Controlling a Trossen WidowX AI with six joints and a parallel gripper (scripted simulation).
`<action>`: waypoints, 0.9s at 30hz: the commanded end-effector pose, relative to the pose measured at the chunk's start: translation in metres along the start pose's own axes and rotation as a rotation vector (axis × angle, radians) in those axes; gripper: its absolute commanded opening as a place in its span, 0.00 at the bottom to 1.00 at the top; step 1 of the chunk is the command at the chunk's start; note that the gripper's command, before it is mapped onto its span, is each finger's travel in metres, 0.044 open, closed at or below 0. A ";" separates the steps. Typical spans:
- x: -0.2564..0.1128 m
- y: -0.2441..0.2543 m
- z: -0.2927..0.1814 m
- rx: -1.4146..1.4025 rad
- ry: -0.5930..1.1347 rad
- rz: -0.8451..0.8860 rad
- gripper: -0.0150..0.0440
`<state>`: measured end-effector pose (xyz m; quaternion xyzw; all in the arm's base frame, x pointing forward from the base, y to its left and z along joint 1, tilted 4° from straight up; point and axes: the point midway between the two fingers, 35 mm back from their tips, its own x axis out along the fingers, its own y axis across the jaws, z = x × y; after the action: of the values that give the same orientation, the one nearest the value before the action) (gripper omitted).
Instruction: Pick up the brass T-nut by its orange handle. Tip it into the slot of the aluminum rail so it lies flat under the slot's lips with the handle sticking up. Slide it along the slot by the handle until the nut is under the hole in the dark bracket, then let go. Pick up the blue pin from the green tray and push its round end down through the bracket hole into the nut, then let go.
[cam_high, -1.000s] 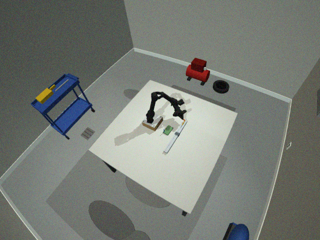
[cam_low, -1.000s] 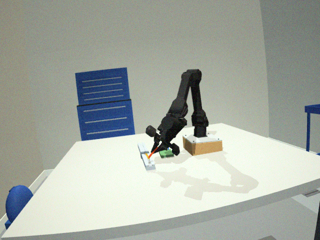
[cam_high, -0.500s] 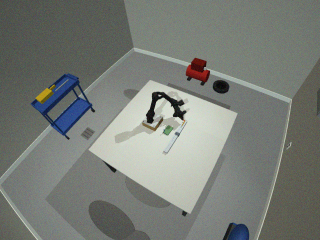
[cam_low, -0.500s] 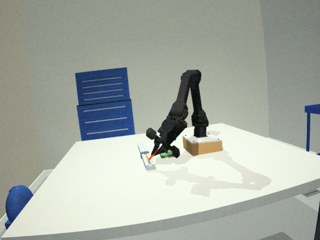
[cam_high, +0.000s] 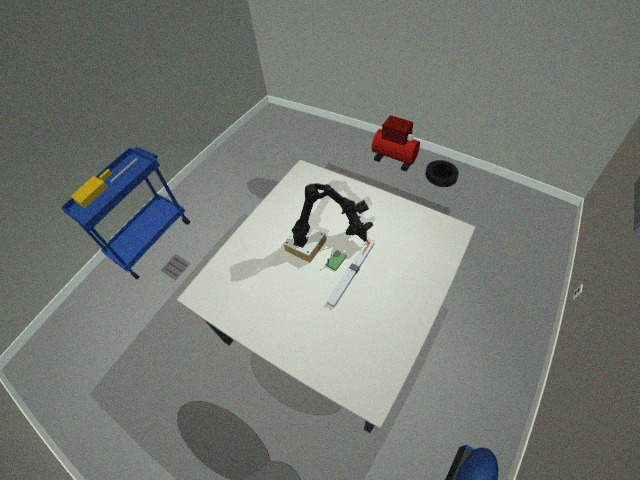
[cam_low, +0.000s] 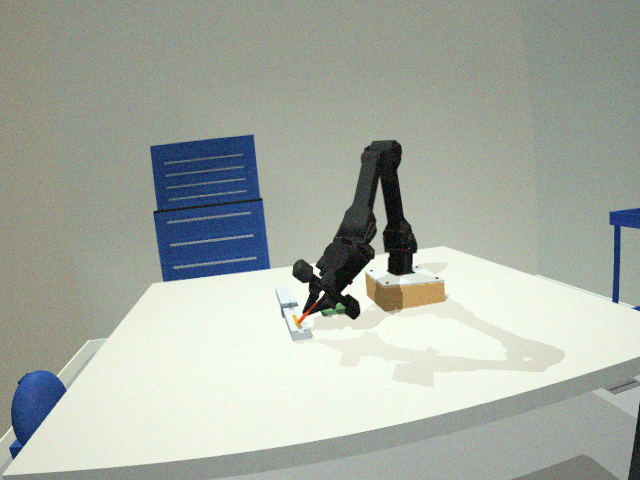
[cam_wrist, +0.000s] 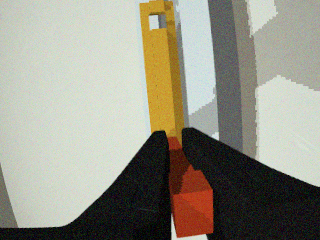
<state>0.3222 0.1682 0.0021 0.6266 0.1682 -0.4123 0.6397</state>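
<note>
Two black fingers of my pincer (cam_high: 366, 239) (cam_low: 308, 315) (cam_wrist: 175, 134) are pinched on the orange handle (cam_high: 368, 241) (cam_low: 307, 313) (cam_wrist: 192, 212), so yeah, I've got the T-nut by its grip. The nut (cam_high: 366, 248) (cam_low: 295, 319) (cam_wrist: 162, 75) is a long yellow bar, and its long axis runs pretty much along the rail (cam_high: 340, 290) (cam_low: 301, 335) (cam_wrist: 199, 50). In my wrist view it points away from my fingertips, up the picture, with the square hole at the far end and the handle joined at the near end. It's over the rail's end section, on the side of the bracket (cam_high: 354, 267) nearer the exterior camera. Can't tell from these angles whether any of it is down in the slot. The handle isn't upright, btw: it leans over, rising from the nut back toward my arm (cam_high: 306, 206) (cam_low: 367, 180).

Green tray (cam_high: 336, 260) (cam_low: 333, 310) sits on the table (cam_high: 392, 310) (cam_low: 232, 382) between the rail and my base (cam_high: 311, 257) (cam_low: 436, 290), apart from both. There's a bit of blue at the tray's edge in the top view, which is the pin (cam_high: 328, 261), too small there for me to say which way it points.
</note>
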 end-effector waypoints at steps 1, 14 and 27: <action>0.000 0.000 0.000 0.007 -0.002 0.004 0.00; 0.000 0.001 0.000 0.004 -0.002 -0.004 0.00; 0.001 0.002 0.000 -0.007 -0.003 -0.042 0.00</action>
<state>0.3235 0.1669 0.0025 0.6216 0.1775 -0.4241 0.6342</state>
